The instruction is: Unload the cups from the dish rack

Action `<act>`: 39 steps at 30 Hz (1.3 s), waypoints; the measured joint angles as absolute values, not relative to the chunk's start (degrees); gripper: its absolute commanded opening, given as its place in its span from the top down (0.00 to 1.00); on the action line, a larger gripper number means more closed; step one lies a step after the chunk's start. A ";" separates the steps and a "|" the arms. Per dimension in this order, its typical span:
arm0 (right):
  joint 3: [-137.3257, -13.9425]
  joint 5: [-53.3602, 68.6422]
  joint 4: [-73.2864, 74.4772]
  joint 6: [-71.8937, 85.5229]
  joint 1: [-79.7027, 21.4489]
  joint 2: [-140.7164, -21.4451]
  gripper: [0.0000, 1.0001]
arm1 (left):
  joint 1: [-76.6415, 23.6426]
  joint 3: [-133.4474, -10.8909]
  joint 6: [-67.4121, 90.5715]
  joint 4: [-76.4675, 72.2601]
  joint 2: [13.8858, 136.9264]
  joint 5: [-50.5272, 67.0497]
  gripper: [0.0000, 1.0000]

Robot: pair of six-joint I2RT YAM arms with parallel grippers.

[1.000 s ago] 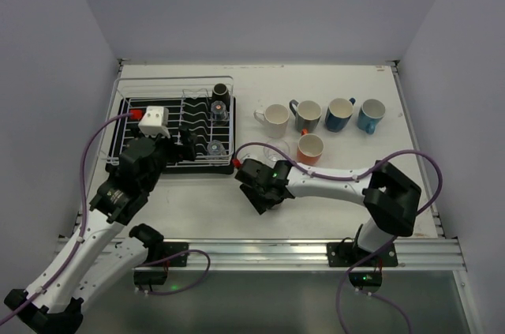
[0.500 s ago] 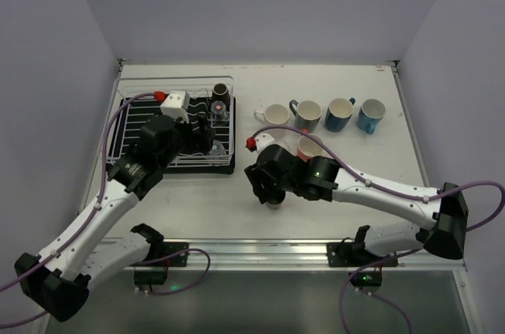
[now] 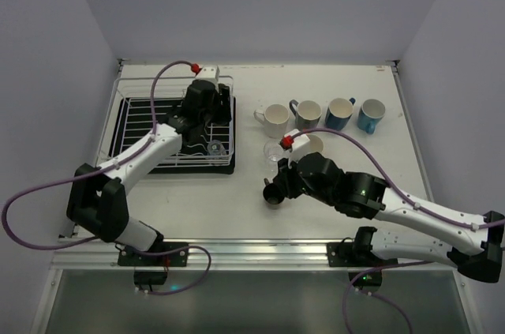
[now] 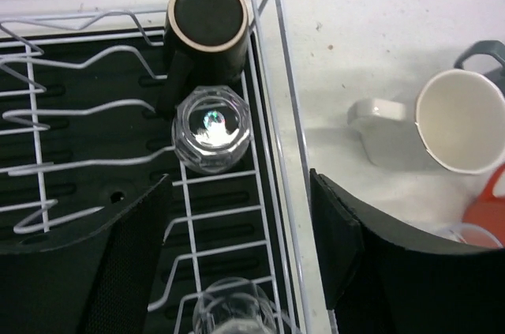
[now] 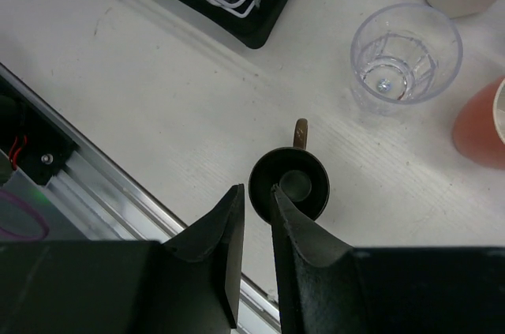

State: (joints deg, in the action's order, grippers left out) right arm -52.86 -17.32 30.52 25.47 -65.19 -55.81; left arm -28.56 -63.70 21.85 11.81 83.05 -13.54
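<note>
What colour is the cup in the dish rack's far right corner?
Dark brown cup, pale tan ring; clearest in left wrist view.

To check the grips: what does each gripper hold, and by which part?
The right gripper holds nothing, the small dark brown cup standing on the counter below it; the left gripper, open, holds nothing.

We see the white counter [image 3: 331, 81] bearing the dish rack [image 3: 130, 125], five mugs [image 3: 308, 115], a clear tumbler [image 3: 274, 150] and a dark brown cup [image 3: 274, 194].

I count five mugs [image 3: 276, 120] of different colours, three clear glasses [image 4: 211, 127], two dark brown cups [image 5: 288, 184] and one white wire dish rack [image 3: 138, 121].
</note>
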 measured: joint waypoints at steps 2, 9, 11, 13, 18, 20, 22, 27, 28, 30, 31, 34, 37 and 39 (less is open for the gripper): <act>-51.48 -17.58 29.71 25.47 -65.12 -54.08 0.78 | -28.03 -65.47 21.63 11.18 86.17 -14.20 0.32; -49.21 -18.59 27.79 25.43 -64.73 -51.46 0.79 | -25.82 -68.90 20.47 9.34 92.92 -14.61 0.33; -48.86 -18.57 27.57 25.41 -64.53 -51.18 0.79 | -25.58 -69.47 19.92 8.71 94.41 -14.57 0.33; -48.58 -18.57 27.29 25.39 -64.51 -50.92 0.79 | -25.52 -70.08 19.55 7.99 95.94 -14.50 0.33; -48.49 -18.55 26.94 25.39 -64.49 -50.83 0.79 | -25.50 -71.83 18.59 7.49 99.72 -14.35 0.42; -48.47 -18.55 26.89 25.41 -64.47 -50.83 0.79 | -25.50 -71.99 18.35 7.35 100.55 -14.50 0.45; -48.47 -18.55 26.89 25.41 -64.47 -50.83 0.78 | -25.50 -71.99 18.28 7.35 100.75 -14.85 0.51; -48.47 -18.57 26.85 25.41 -64.47 -50.83 0.78 | -25.52 -72.01 17.76 7.33 100.73 -16.58 0.87; -48.47 -18.59 26.85 25.41 -64.45 -50.83 0.76 | -25.52 -72.01 17.78 7.33 100.71 -16.73 0.90; -48.47 -18.57 26.59 25.43 -64.45 -50.85 0.72 | -25.56 -72.01 17.78 7.46 100.55 -16.88 0.92; -48.47 -18.55 26.28 25.43 -64.45 -50.87 0.69 | -25.56 -71.99 17.82 7.70 100.16 -16.86 0.93; -48.51 -18.39 24.36 25.61 -64.18 -51.03 0.62 | -25.56 -70.52 18.44 8.01 96.42 -16.29 0.96; -48.51 -17.23 19.55 26.02 -63.42 -51.81 0.56 | -25.50 -67.51 19.94 7.03 88.14 -14.61 0.98; -48.31 -15.33 14.90 26.61 -62.52 -52.82 0.51 | -25.50 -65.17 21.34 6.28 81.41 -12.75 0.98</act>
